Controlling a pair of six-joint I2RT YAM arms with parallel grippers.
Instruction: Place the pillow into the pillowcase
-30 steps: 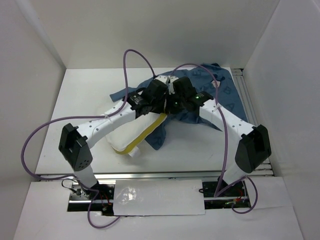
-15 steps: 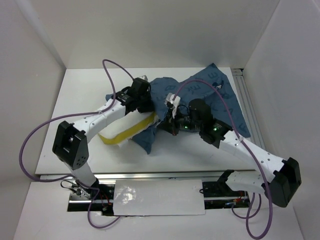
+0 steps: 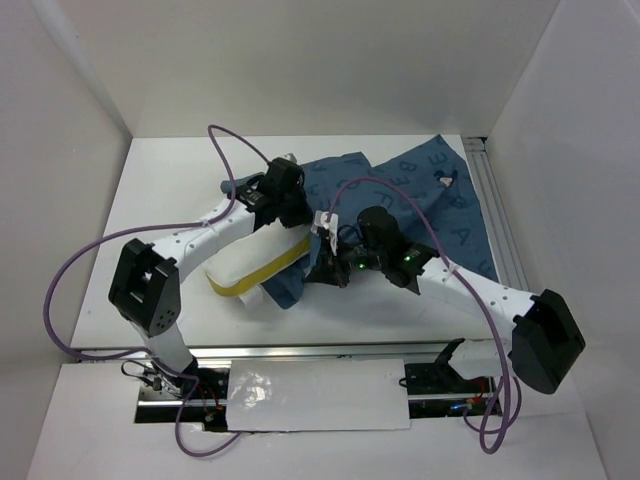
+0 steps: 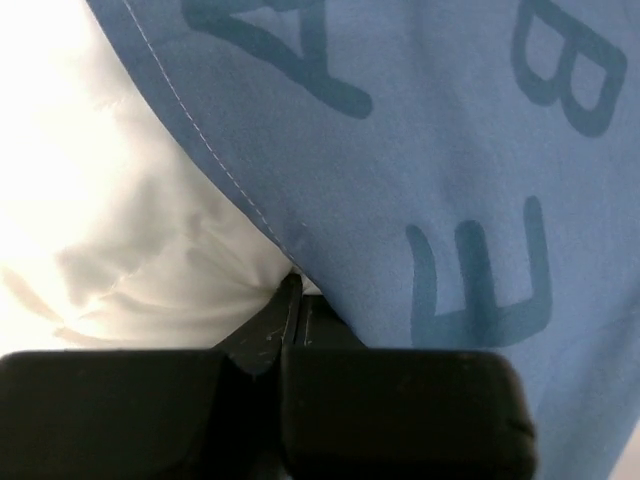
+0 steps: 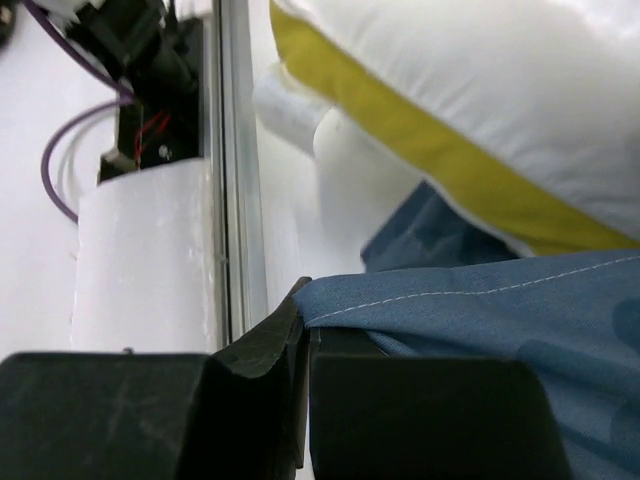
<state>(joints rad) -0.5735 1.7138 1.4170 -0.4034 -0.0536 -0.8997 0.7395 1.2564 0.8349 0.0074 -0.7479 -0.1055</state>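
Left gripper (image 4: 297,298) and right gripper (image 5: 303,312) pinching pillowcase (image 3: 420,190) hem, moved apart, pillow (image 3: 243,268) partly covered

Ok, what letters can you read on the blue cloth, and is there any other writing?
"A": printed on the pillowcase, at the top of the left wrist view, partly cut off.
"B": same cloth, top right of that view.
"E": same cloth, lower right of that view.
More letters show on it in the top view, but they are too small to be sure of.
No writing shows on the pillow.
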